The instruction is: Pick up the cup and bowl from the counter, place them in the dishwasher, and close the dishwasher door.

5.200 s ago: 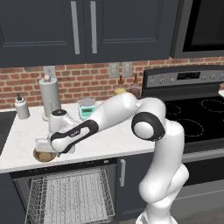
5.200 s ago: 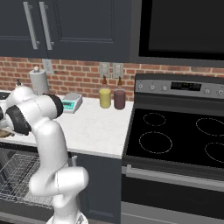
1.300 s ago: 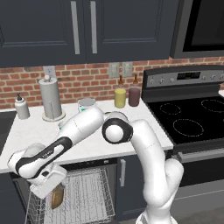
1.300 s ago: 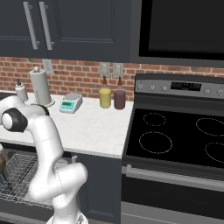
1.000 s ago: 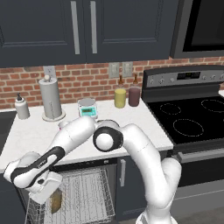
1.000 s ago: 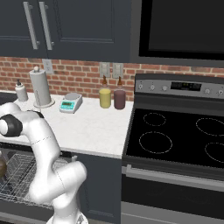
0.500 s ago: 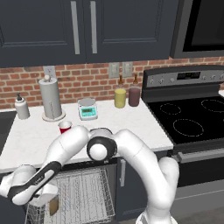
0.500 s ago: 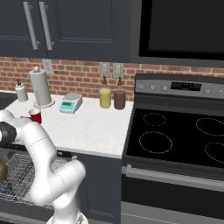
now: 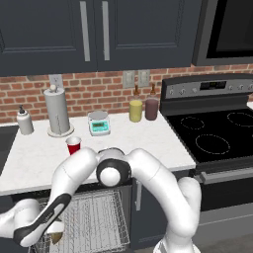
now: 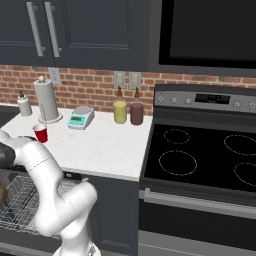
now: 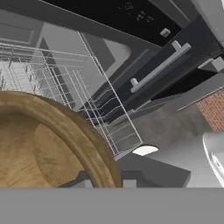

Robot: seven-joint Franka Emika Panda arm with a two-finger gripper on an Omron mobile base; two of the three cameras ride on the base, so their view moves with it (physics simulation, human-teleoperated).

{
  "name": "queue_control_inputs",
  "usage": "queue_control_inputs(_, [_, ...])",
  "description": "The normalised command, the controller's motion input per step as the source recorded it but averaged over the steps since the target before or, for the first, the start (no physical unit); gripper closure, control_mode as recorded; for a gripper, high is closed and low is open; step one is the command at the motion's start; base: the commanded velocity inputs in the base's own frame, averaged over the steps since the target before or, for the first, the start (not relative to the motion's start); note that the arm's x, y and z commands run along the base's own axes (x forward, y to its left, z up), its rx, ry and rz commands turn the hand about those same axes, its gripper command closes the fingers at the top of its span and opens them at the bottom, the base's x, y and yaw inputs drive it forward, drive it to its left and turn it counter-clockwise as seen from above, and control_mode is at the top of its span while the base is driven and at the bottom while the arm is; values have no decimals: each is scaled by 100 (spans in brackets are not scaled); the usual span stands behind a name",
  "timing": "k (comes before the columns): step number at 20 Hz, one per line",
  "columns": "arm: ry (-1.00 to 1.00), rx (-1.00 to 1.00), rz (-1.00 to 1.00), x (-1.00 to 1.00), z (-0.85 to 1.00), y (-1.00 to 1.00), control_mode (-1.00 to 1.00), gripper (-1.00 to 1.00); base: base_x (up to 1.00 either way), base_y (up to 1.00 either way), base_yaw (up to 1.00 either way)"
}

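Dishwasher [image 9: 94, 217] rack pulled out at lower left of the left base view. Bowl [image 11: 48, 144] in jaws closed on its rim, held on edge over the rack; risk: it snags the wires or tips when released. Cup [image 9: 73, 145] on the counter [image 9: 148, 138], mid-left, near the paper towel holder [image 9: 58, 111] and scale [image 9: 99, 122].

Glossy white rounded arm [image 9: 148, 173] segments; dark grey joint caps.
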Motion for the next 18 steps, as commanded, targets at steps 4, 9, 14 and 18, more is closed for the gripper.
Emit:
queue_control_inputs(4, [-12,13,1,11,-23,-2,-100,100,0,0,0])
queue_control_inputs(9, [-6,17,4,24,-15,-12,-100,100,0,0,0])
queue_control_inputs(14, [0,17,7,24,-35,-24,-100,100,0,0,0])
queue_control_inputs(18, [1,10,5,8,-56,-12,-100,100,0,0,0])
